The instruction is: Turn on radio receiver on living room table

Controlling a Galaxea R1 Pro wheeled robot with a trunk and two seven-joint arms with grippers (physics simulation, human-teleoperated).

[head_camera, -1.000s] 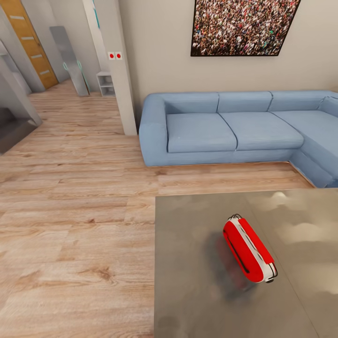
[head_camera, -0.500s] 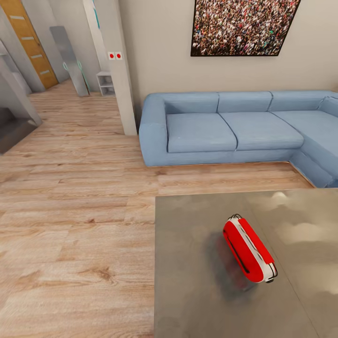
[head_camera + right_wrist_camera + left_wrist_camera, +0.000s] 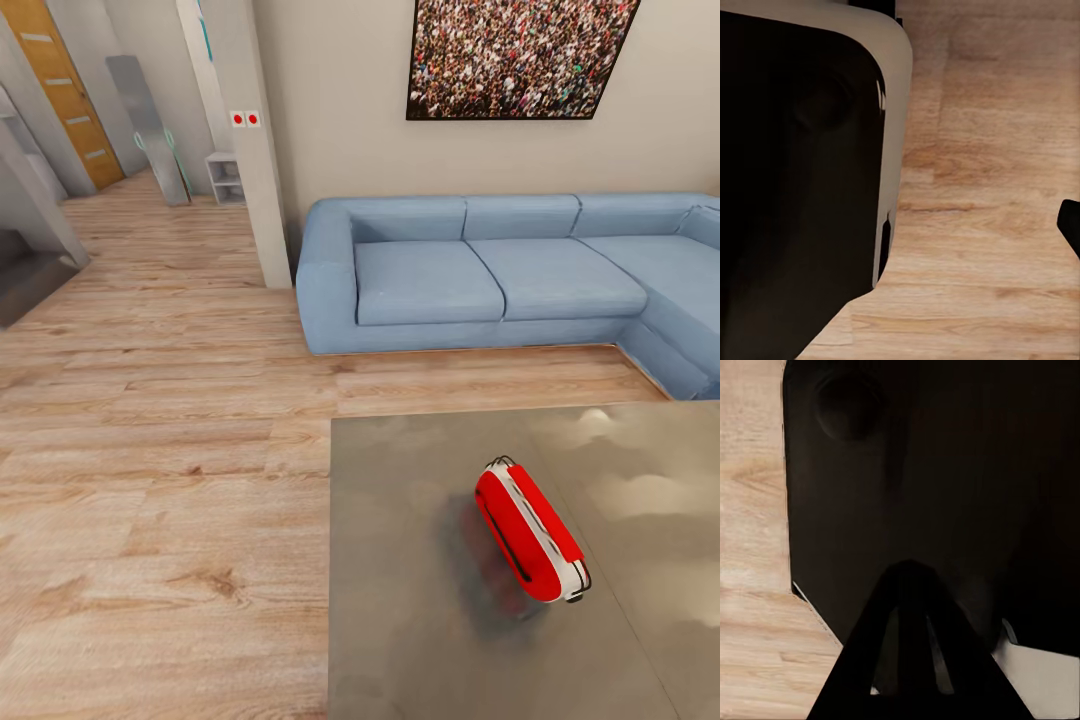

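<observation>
Close to the robot, the left gripper [image 3: 911, 660] points down at a dark part of the robot's own body and the wood floor [image 3: 750, 510]. Its two dark fingers sit close together with thin slits between them, and they hold nothing. In the right wrist view, a small dark tip [image 3: 1071, 225] pokes in at the edge over the floor, so I cannot tell if the right gripper is apart or together.

A little farther off stands the table [image 3: 400, 600] with its shiny grey top. The radio receiver [image 3: 528, 545] sits on it, near the middle of the part we can see. It is red with white stripes and a thin wire handle on its top.

It looks small, hard and light, so a hard poke could make it slide on the smooth top. A soft press on its front should be safer.

Behind the table is the blue sofa [image 3: 480, 275], and above that a picture of a crowd [image 3: 520, 55].
</observation>
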